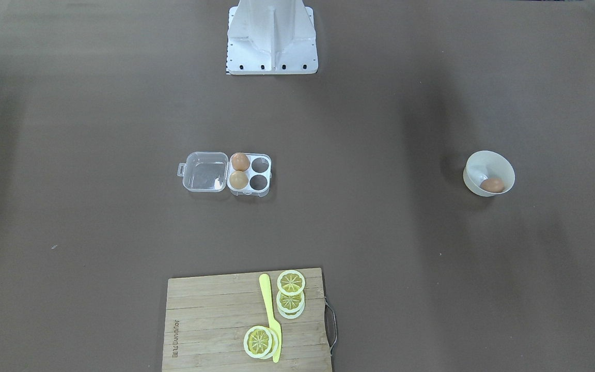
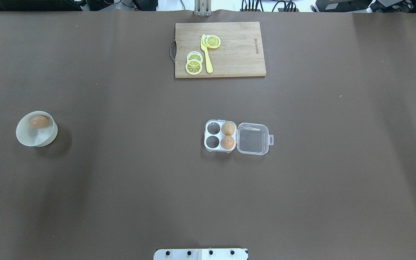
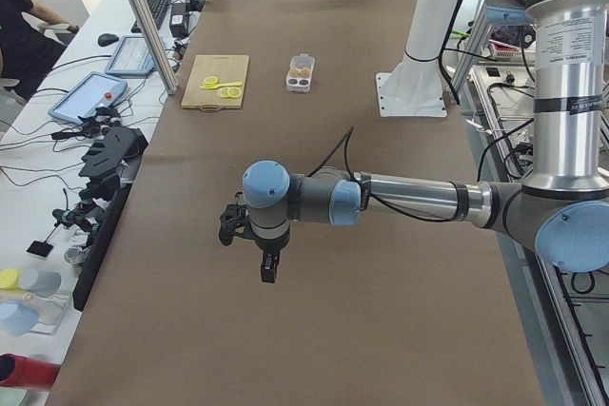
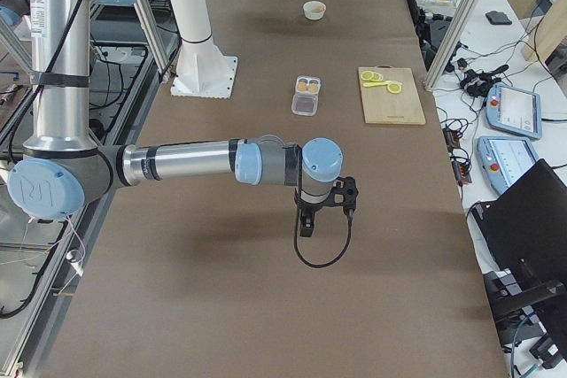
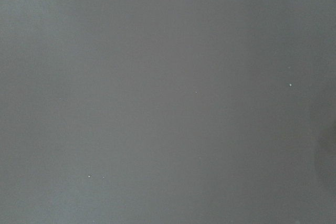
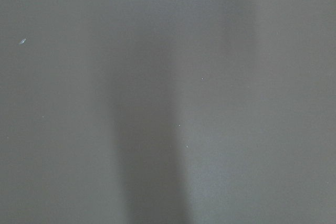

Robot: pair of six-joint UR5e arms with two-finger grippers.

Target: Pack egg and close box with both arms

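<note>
The reddish-brown egg (image 2: 39,122) lies in an off-white bowl (image 2: 27,139) on the robot's left side; it also shows in the front view (image 1: 492,185). The clear box (image 2: 219,134) sits mid-table with its lid (image 2: 253,139) open flat. It holds a brown egg (image 2: 227,142) and a paler tan egg (image 2: 228,128); two cells are empty. My left gripper (image 3: 269,268) and my right gripper (image 4: 306,226) hang above bare table at opposite ends, far from the box. They show only in the side views, so I cannot tell whether they are open or shut. Both wrist views show only brown table.
A wooden cutting board (image 2: 237,50) with lemon slices (image 2: 194,66) and a yellow knife (image 2: 206,54) lies at the far edge. The white robot base (image 1: 271,41) stands at the near edge. Operators' desks line the far side.
</note>
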